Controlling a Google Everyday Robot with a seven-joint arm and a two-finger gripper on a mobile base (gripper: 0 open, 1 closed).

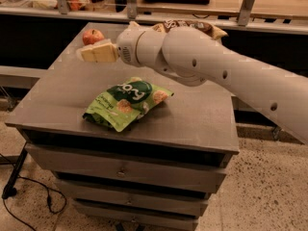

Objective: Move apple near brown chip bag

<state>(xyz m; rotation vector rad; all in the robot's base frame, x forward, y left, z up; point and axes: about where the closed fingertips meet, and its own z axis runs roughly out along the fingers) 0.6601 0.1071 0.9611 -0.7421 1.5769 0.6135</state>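
End effector (95,53) still short of apple (93,35)

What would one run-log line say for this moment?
gripper: front of and higher than apple | apple: on table back-left, not held | brown chip bag: back edge, partly behind arm | phase: pre-grasp
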